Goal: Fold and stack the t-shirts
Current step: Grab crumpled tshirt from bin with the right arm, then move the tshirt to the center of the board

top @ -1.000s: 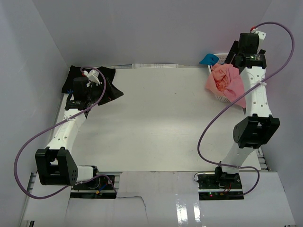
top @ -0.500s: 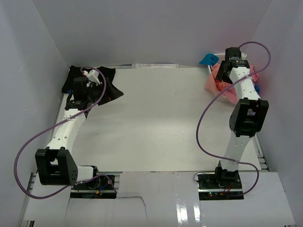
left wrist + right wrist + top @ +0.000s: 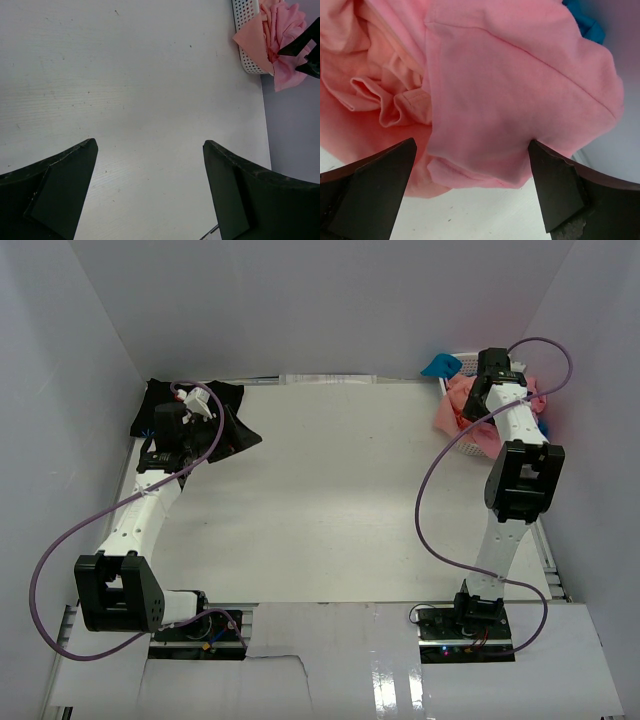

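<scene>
The right gripper (image 3: 471,146), fingers spread and empty, hovered over the rose-pink t-shirt (image 3: 510,90) heaped in the white basket (image 3: 247,55). Fetching it seemed the step in hand, calling for a descent and pinch. The left gripper (image 3: 149,144), likewise spread, hung by the black t-shirt (image 3: 235,430) on the counter (image 3: 330,490).

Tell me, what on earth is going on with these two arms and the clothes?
Two robot arms are meant to fold and stack t-shirts. The right pincer hangs open just above a pink t-shirt heaped in a white basket at the far right corner, gripping nothing. A blue t-shirt pokes out behind it. The left pincer is open and empty too, above a black t-shirt at the table's far left corner.
</scene>
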`<action>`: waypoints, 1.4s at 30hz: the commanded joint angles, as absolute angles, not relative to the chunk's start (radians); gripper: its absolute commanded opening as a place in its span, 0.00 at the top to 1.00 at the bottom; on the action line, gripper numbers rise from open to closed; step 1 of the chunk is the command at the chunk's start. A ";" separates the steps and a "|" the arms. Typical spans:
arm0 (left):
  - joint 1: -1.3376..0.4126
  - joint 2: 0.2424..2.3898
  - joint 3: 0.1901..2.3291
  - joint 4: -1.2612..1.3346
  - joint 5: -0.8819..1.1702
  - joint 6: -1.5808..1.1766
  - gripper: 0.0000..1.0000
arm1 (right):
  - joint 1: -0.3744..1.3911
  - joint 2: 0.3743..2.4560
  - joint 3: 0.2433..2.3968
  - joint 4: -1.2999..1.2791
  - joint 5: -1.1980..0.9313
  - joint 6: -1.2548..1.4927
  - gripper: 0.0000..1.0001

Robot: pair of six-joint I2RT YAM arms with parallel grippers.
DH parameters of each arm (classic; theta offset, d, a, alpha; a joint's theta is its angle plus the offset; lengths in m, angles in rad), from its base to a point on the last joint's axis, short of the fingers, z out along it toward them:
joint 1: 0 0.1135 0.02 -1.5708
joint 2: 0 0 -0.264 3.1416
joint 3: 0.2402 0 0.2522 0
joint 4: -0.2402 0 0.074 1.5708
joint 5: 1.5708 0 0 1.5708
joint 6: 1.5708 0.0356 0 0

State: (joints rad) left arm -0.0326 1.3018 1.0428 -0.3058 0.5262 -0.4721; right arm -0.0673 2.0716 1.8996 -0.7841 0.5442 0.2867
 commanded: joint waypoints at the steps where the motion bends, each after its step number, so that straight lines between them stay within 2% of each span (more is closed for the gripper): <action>1: -0.023 1.296 1.058 -0.287 0.554 -0.472 0.02 | -0.075 2.072 1.905 -0.770 0.603 0.299 0.00; 2: -0.023 1.296 1.058 -0.287 0.554 -0.472 0.02 | -0.077 2.071 1.901 -0.770 0.604 0.298 0.11; 4: -0.023 1.295 1.057 -0.287 0.554 -0.474 0.02 | -0.081 2.060 1.893 -0.759 0.604 0.299 0.25; 5: -0.021 1.296 1.058 -0.287 0.555 -0.472 0.02 | -0.081 2.054 1.881 -0.752 0.601 0.299 0.36; 6: -0.021 1.296 1.058 -0.287 0.557 -0.472 0.02 | -0.081 2.048 1.873 -0.741 0.600 0.299 0.66; 7: -0.021 1.296 1.058 -0.287 0.555 -0.472 0.02 | -0.081 2.045 1.873 -0.741 0.600 0.299 0.66; 8: -0.021 1.298 1.058 -0.288 0.557 -0.472 0.02 | -0.081 2.043 1.873 -0.738 0.598 0.299 0.79; 10: -0.020 1.298 1.058 -0.287 0.558 -0.472 0.02 | -0.081 2.037 1.878 -0.738 0.595 0.299 0.92; 19: -0.018 1.302 1.057 -0.287 0.552 -0.472 0.02 | -0.072 1.939 1.959 -0.753 0.456 0.290 0.92; 23: -0.018 1.305 1.058 -0.287 0.552 -0.476 0.02 | -0.026 1.856 2.025 -0.735 0.235 0.273 0.92; 27: -0.018 1.307 1.058 -0.287 0.543 -0.472 0.02 | 0.098 1.803 2.132 -0.793 0.095 0.264 0.92; 29: -0.018 1.307 1.057 -0.287 0.535 -0.471 0.02 | 0.155 1.761 2.143 -0.814 -0.080 0.261 0.92; 31: -0.018 1.304 1.057 -0.287 0.529 -0.469 0.02 | 0.185 1.704 2.111 -0.813 -0.269 0.267 0.92; 34: -0.018 1.301 1.055 -0.287 0.522 -0.468 0.02 | 0.238 1.620 2.005 -0.834 -0.356 0.270 0.92; 38: -0.017 1.292 1.054 -0.288 0.512 -0.466 0.02 | 0.238 1.477 1.705 -0.813 -0.339 0.262 0.92; 40: -0.018 1.289 1.052 -0.288 0.509 -0.466 0.02 | 0.230 1.416 1.622 -0.805 -0.325 0.250 0.92; 42: -0.018 1.287 1.051 -0.288 0.509 -0.466 0.02 | 0.227 1.382 1.503 -0.781 -0.308 0.250 0.82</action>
State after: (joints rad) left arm -0.0216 1.3132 1.0428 -0.3058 0.5171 -0.4717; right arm 0.2394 1.4212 1.6138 -0.8040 -0.2951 0.2718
